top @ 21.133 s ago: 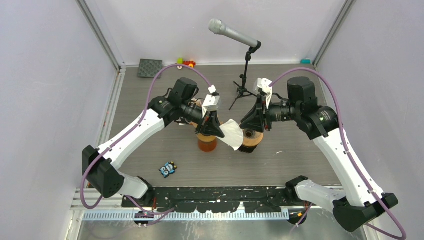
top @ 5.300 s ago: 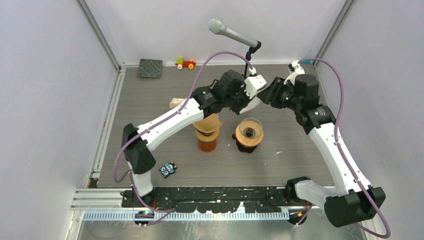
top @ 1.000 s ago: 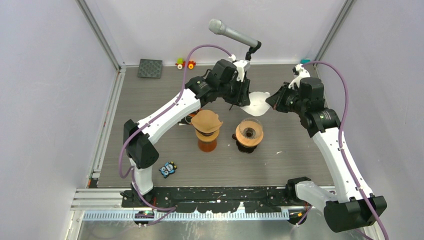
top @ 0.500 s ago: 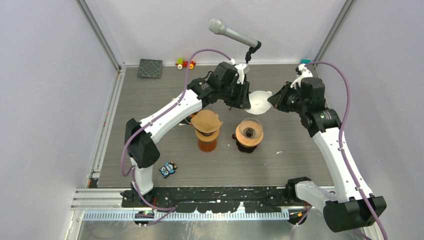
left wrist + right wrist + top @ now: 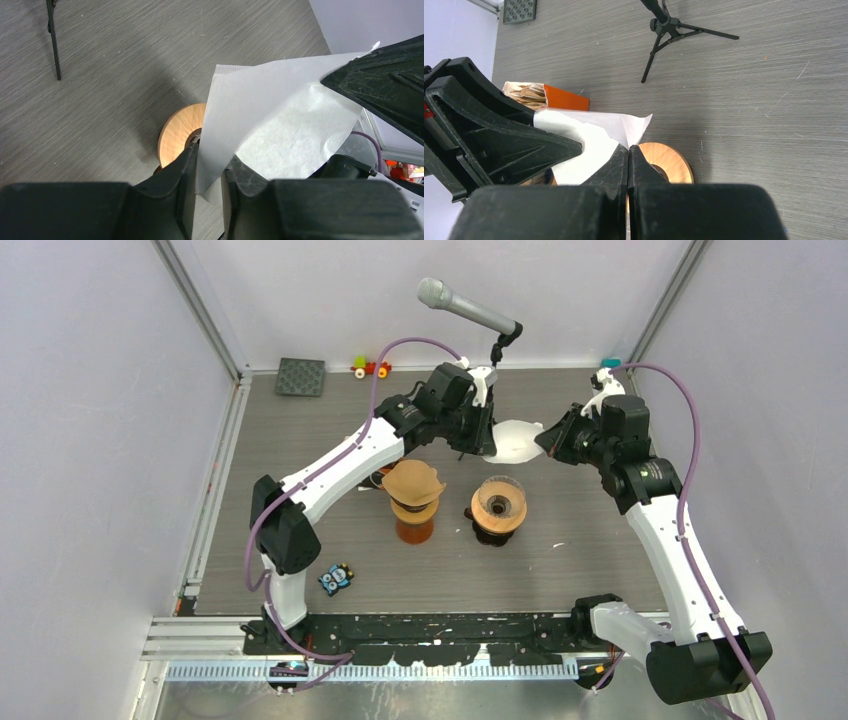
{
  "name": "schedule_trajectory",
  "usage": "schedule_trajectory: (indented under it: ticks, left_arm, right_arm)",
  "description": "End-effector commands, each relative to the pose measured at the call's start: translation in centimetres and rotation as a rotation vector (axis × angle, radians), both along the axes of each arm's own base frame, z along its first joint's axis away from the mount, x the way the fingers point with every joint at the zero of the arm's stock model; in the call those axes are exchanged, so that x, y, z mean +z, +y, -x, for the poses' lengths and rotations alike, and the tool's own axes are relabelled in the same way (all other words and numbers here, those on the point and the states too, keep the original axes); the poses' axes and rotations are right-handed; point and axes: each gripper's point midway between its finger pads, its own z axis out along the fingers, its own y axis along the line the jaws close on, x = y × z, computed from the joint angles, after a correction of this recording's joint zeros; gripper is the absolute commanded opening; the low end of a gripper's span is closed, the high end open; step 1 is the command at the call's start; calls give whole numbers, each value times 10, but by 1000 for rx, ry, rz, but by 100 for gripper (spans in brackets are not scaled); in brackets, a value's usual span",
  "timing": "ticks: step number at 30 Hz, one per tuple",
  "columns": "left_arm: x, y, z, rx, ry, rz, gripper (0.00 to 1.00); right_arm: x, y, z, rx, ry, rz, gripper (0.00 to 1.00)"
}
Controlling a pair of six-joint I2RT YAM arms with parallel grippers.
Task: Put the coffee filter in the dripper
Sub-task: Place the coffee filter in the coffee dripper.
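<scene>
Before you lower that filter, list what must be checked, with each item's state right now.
1. Right hand pinching the coffee filter: ok, fingers shut on its edge.
2. Left hand gripping the filter: cannot tell; the paper sits between its fingers, contact unclear.
3. Filter opened into a cone: cannot tell; two layers show, no mouth.
4. Dripper upright and without a filter: ok.
5. Filter lined up over the dripper: cannot tell; beneath it in both wrist views, offset in the top view.
</scene>
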Motion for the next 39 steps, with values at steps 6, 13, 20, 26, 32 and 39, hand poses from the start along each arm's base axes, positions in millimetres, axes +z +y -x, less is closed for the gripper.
schedule_trajectory:
  ticks: [6,13,20,26,32,39]
  left_arm:
    - [18,0,-15,5,-81,25,38]
    - [21,1,-15,0,-90,28,31]
    - [24,-1,-15,-12,-96,36,18]
    - [23,-1,-16,-22,-105,28,8]
    - [26,0,-16,-27,-108,20,0]
    - [21,4,-12,-37,-101,-1,0]
  right_arm:
    - [17,4,-2,17,-65,-24,1]
    - [17,5,-2,24,-66,-26,1]
    - [17,6,-1,31,-65,-28,1]
    - [15,10,1,65,-68,-30,3]
    - [10,12,3,90,-66,-20,17]
    - [14,14,10,132,-80,0,45]
